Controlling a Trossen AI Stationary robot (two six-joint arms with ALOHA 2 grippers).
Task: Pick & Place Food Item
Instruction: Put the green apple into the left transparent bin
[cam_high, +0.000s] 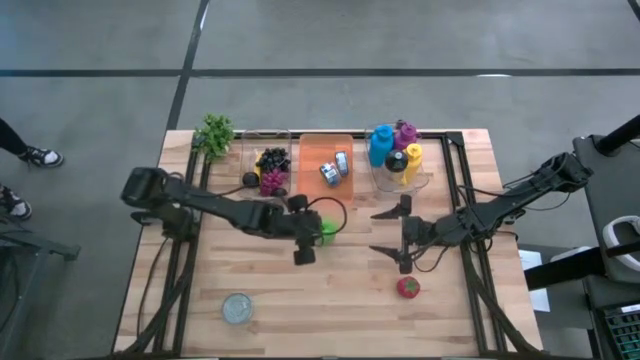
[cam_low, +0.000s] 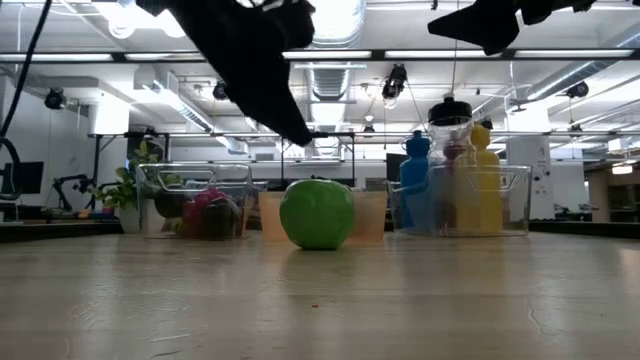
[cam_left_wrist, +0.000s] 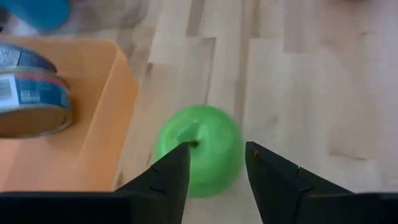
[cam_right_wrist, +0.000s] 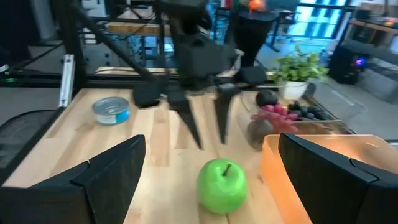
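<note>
A green apple (cam_high: 328, 230) (cam_low: 317, 213) stands on its base on the wooden table, stem up, just in front of the orange tray (cam_high: 312, 150). My left gripper (cam_left_wrist: 217, 150) (cam_right_wrist: 212, 143) hangs open a little above the apple, slanting down, one finger on either side of the stem and clear of the fruit. My right gripper (cam_high: 382, 232) waits wide open above the table to the apple's right, pointing at it.
The orange tray holds two cans (cam_high: 335, 168). A clear bin of grapes and dark fruit (cam_high: 271, 170) stands to its left, a bin of coloured bottles (cam_high: 398, 155) to its right, a plant (cam_high: 214, 133) at the far left. A red fruit (cam_high: 407, 288) and a can (cam_high: 238, 308) lie near the front.
</note>
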